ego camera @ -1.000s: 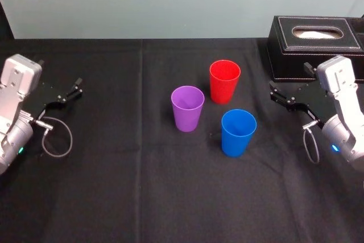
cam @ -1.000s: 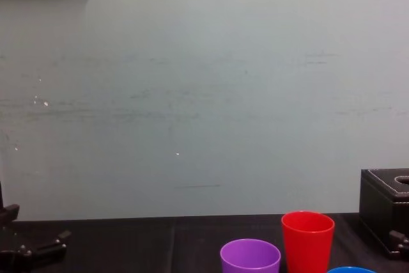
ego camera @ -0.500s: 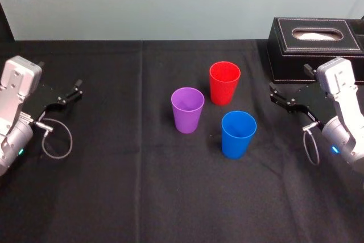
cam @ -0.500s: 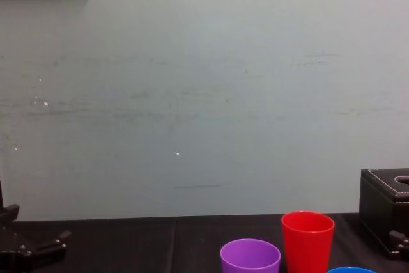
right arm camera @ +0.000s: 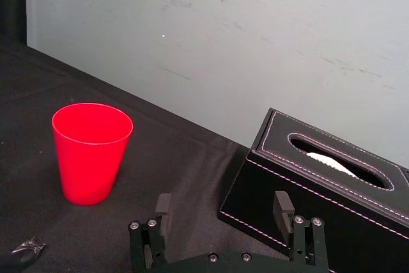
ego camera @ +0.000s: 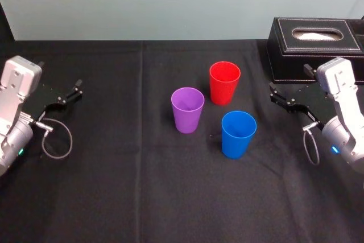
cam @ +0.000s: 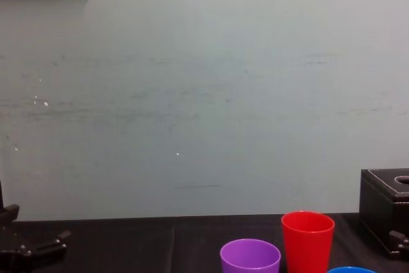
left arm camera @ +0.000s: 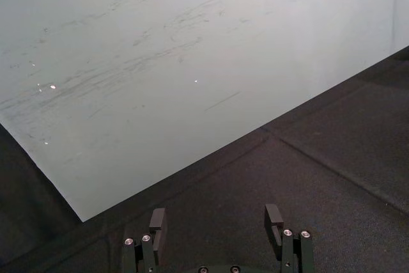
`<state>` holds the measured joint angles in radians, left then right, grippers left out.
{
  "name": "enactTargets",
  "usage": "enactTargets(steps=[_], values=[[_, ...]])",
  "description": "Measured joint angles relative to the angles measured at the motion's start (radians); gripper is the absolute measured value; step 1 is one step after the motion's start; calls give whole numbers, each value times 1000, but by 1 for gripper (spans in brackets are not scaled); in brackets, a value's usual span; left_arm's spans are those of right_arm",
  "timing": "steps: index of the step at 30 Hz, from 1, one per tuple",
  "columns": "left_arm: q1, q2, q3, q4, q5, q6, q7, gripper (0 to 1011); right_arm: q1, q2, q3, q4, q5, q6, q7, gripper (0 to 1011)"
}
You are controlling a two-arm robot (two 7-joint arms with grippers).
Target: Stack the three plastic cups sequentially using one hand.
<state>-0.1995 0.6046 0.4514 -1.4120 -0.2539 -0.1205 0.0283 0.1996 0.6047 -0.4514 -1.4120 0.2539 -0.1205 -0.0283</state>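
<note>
Three plastic cups stand upright and apart on the black cloth near the middle: the red cup (ego camera: pixel 224 82) farthest back, the purple cup (ego camera: pixel 187 109) to its front left, the blue cup (ego camera: pixel 238 134) nearest me. My right gripper (ego camera: pixel 280 98) hovers to the right of them, open and empty, its fingers pointing to the back left, past the cups. From its wrist camera the red cup (right arm camera: pixel 91 153) stands to the left beyond the right gripper (right arm camera: pixel 223 206). My left gripper (ego camera: pixel 73 90) rests far off at the left side, open, with nothing between the fingers (left arm camera: pixel 157 220).
A black leather-look tissue box (ego camera: pixel 315 46) stands at the back right, just behind the right arm. A grey cable loop (ego camera: pixel 57 140) lies by the left arm. The black tablecloth (ego camera: pixel 142 192) runs back to a pale wall.
</note>
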Motion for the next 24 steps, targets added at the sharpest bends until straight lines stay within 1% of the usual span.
enactTargets(steps=[24], values=[[0,0,0,0,0,0,0,1005,0,0,0,0,0,0,0,1003]])
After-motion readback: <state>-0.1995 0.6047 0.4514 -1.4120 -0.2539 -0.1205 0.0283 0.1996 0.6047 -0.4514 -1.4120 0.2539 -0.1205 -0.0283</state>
